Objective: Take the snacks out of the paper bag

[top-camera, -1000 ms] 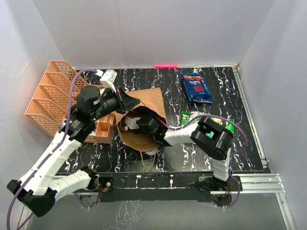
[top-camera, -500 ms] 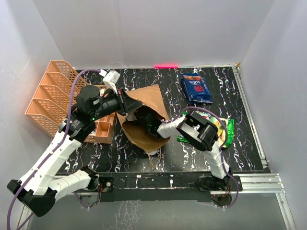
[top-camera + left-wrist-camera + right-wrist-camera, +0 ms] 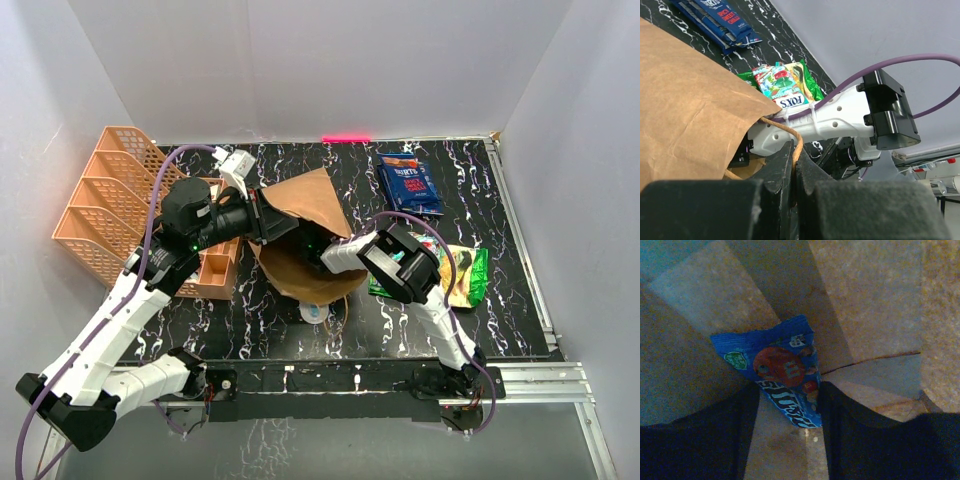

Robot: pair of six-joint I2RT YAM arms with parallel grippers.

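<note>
The brown paper bag [image 3: 305, 200] lies on its side mid-table, its mouth facing the front. My left gripper [image 3: 794, 147] is shut on the bag's twisted handle [image 3: 790, 131] and holds the mouth up. My right arm [image 3: 345, 255] reaches into the bag, so its gripper is hidden in the top view. Inside, my right gripper [image 3: 790, 395] stands open astride the lower end of a small blue candy packet [image 3: 775, 360], with the right finger at the packet's edge. Other snacks lie outside: dark blue bags [image 3: 410, 183] at the back right, and a green bag with a FOX'S packet [image 3: 790, 101] beside the right arm.
Orange mesh trays [image 3: 110, 200] stand at the left, with a small orange box [image 3: 215, 270] in front of them. A white and light-blue item [image 3: 315, 313] lies just under the bag's near edge. White walls close in three sides.
My right arm has pushed deeper into the bag, and its elbow swung left, uncovering the green packets. Its jaws have narrowed around the candy packet. The left gripper still holds the handle.
</note>
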